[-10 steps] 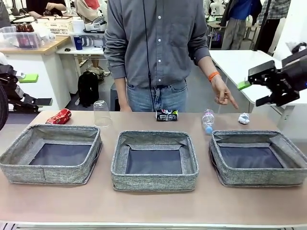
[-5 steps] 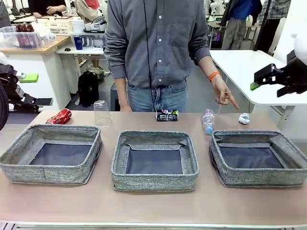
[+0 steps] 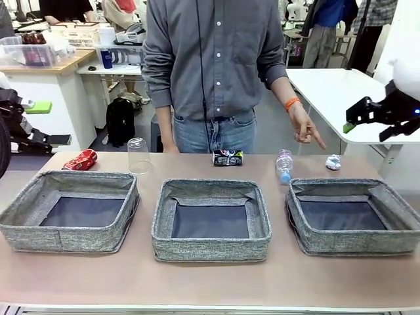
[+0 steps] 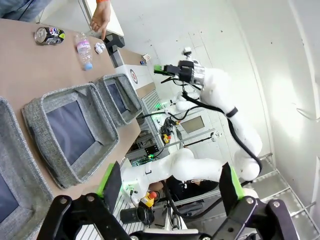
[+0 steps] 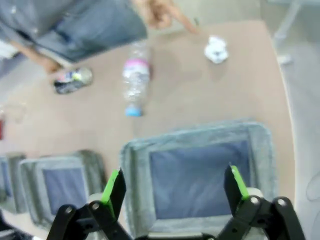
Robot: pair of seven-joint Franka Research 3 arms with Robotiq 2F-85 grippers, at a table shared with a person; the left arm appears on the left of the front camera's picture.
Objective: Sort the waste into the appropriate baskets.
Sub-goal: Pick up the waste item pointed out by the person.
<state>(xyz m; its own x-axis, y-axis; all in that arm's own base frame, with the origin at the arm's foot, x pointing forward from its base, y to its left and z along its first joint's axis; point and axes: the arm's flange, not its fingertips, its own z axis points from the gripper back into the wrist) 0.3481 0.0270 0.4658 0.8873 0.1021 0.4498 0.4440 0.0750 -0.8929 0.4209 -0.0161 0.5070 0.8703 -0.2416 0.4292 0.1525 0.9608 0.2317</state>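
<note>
The waste lies in a row along the table's far side: a red can [image 3: 80,159], a clear cup [image 3: 138,155] upside down, a dark printed can [image 3: 228,157], a water bottle [image 3: 284,165] and a white paper ball [image 3: 333,161]. Three grey baskets stand in front of them, left [image 3: 65,237], middle [image 3: 210,249] and right [image 3: 357,241]. My right gripper [image 3: 379,121] hangs open high above the right basket [image 5: 195,131], with the bottle [image 5: 135,82] and paper ball [image 5: 216,49] beyond its pads. My left gripper [image 4: 170,185] is open and holds nothing, far from the baskets [image 4: 70,125].
A person stands at the far side, one hand [image 3: 307,131] pointing down towards the paper ball. A white side table [image 3: 328,92] stands behind at the right. The table's near strip [image 3: 210,282] in front of the baskets is bare.
My right gripper has drifted right and a little lower, staying open. The waste, baskets and the person's pointing hand have not moved.
</note>
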